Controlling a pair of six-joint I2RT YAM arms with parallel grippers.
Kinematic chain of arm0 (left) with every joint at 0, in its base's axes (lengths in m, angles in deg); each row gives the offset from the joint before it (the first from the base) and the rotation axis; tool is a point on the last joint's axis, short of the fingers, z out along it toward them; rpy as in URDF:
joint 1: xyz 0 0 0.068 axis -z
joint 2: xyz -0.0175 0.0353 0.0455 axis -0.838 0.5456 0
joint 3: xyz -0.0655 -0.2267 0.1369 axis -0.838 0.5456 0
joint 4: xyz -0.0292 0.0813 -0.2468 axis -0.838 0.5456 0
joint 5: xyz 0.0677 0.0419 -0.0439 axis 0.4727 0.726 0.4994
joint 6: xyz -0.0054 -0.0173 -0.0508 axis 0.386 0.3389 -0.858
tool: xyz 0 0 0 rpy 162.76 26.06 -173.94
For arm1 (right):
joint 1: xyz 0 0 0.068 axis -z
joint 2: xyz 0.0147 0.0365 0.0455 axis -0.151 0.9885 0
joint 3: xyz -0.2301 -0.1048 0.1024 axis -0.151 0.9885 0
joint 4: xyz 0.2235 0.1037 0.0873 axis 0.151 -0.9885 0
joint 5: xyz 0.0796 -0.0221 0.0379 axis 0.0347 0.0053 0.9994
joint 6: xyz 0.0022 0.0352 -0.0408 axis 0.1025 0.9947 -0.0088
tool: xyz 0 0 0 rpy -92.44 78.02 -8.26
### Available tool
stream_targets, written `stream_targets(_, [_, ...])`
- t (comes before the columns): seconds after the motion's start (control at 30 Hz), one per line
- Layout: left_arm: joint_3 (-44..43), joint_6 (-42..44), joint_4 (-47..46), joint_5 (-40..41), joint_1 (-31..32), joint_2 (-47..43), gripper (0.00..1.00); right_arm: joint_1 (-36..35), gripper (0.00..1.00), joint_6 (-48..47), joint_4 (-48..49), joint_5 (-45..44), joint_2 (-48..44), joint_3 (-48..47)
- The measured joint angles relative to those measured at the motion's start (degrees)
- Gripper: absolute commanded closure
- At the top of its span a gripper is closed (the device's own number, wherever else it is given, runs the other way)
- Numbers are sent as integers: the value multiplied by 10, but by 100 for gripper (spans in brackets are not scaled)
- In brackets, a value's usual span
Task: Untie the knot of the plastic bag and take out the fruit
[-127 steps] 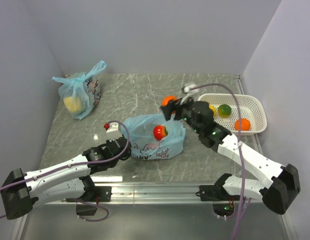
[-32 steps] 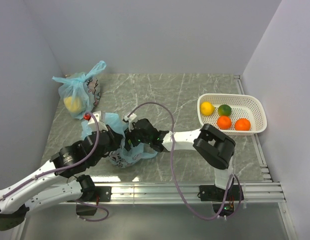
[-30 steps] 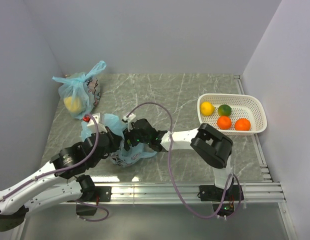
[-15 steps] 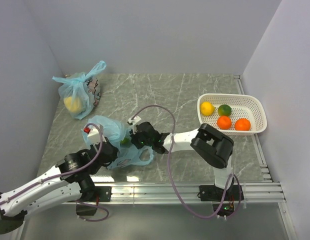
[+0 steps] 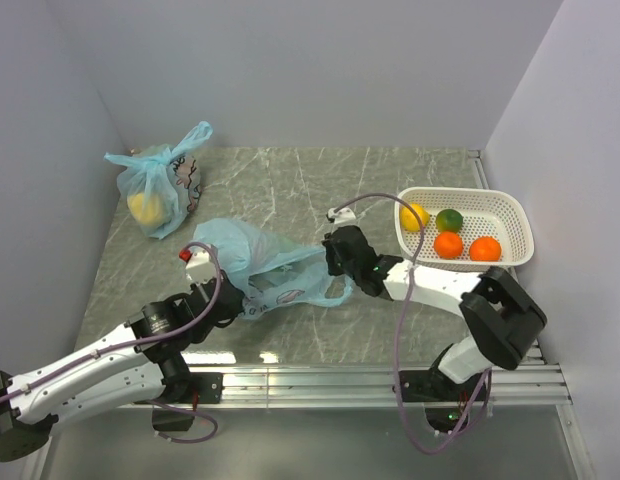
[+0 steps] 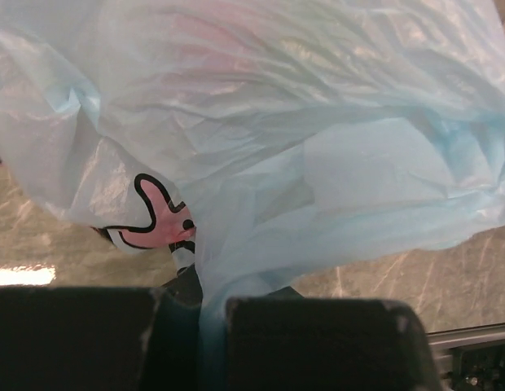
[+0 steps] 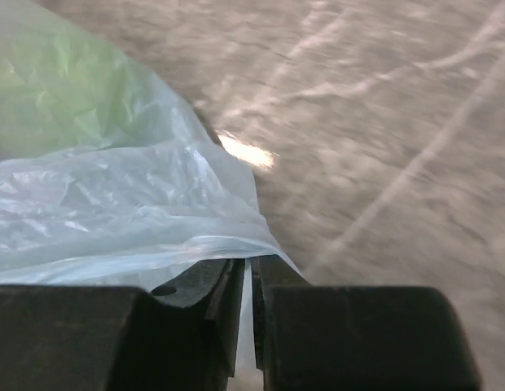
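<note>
Both sets of jaws are clamped tight. Left gripper (image 6: 212, 326) has its jaws pressed together on a fold of blue film running down between them. Right gripper (image 7: 246, 314) is all but closed, just a sliver of gap, with a thin edge of the same film pinched in it.

So the bag (image 5: 260, 262) is held at two ends and pulled out long between the arms, low over the near middle of the table (image 5: 290, 190). It's pale blue, thin, see-through and heavily creased. A pink cartoon print (image 6: 159, 224) with a dark outline shows near the left jaws, and one handle loop (image 5: 328, 296) trails loose below the right gripper.

Hard to read the inside. The right wrist view shows a green glow (image 7: 65, 73) behind the film, too blurred to name. From above, the folds hide whatever is inside. The knot I can't pick out in all that crumple.

Further right, a white basket (image 5: 517, 215) holds four fruit (image 5: 448, 244): yellow, green, two orange. Far left, near the back wall, a second bag (image 5: 162, 185) sits tied, a yellow lump showing through it.
</note>
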Motion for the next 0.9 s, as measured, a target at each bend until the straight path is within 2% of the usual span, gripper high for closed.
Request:
stream_targets(0.13, [0, 1, -17, 0, 0, 5, 100, -32, 78, -13, -38, -27, -54, 2])
stream_targets(0.17, [0, 2, -19, 0, 0, 7, 99, -54, 73, -21, -39, -29, -70, 2])
stream_targets(0.27, [0, 4, -24, 0, 0, 10, 100, -113, 68, -39, -31, -20, -106, -5])
stream_targets(0.43, [-8, 14, -27, 0, 0, 14, 100, -141, 57, -45, -5, 15, -108, -28])
stream_targets(0.67, [-23, 26, -44, 0, 0, 21, 99, -150, 56, -58, 23, 80, -12, -93])
stream_targets(0.9, [-42, 35, -63, -16, 0, 24, 99, -148, 55, -44, 31, 43, 90, -129])
